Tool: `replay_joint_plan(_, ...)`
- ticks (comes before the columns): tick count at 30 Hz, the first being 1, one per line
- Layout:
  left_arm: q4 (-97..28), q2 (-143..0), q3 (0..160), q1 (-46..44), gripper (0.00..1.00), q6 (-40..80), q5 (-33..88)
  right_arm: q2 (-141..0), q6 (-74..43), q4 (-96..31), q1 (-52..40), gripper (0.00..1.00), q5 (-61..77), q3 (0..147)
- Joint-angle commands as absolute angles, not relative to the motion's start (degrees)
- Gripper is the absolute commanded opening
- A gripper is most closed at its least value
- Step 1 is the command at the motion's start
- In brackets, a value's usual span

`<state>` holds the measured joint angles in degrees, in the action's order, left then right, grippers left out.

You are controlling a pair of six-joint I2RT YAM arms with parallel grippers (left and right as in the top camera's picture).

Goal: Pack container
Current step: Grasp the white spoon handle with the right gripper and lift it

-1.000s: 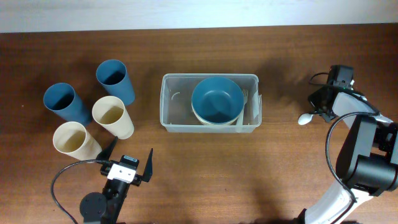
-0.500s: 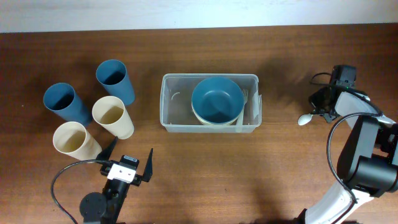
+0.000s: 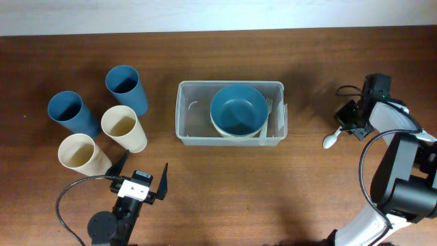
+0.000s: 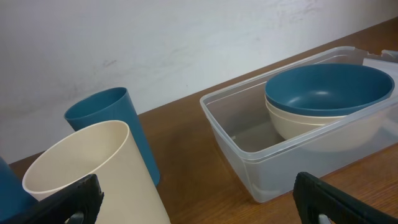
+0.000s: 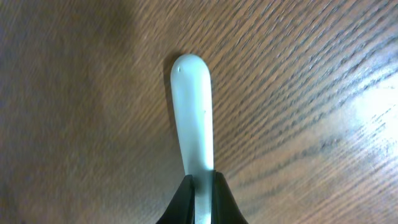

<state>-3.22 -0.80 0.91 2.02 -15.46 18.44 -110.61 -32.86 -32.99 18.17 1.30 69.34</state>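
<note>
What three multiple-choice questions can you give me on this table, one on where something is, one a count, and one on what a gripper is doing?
1. Where is the blue bowl?
A. on the bare wood
B. in the container, stacked on a cream bowl
C. upside down by the wall

2. How many cups stand left of the container?
A. two
B. three
C. four

3. What is the right gripper doing?
A. shut on a white spoon
B. wide open over a fork
C. shut on nothing

Answers: 1 B, the blue bowl sits inside the clear walls on the cream one. 2 C, two are blue and two cream. 3 A, it pinches the spoon above the wood.
</note>
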Motion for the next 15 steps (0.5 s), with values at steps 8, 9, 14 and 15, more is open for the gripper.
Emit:
replay_joint_plan(8,-3.3,-0.4,0.5,2.3,0.99,-16.0,18.0,-103.0,-27.0,-40.4,17.7,0.04,3.3,71.7)
replay_joint_plan(9,-3.3,-0.4,0.5,2.3,1.0,-16.0,18.0,-102.3,-26.4,-40.9,17.7,0.04,3.8,72.2)
replay_joint_plan(14,-3.3,-0.4,0.5,2.3,1.0,-16.0,18.0,-100.1,-24.8,-43.3,17.7,0.04,4.6,74.5)
replay_joint_plan(15,-3.3,-0.4,0.5,2.3,1.0,-16.0,18.0,-100.0,-24.8,-43.3,17.8,0.04,4.5,74.6)
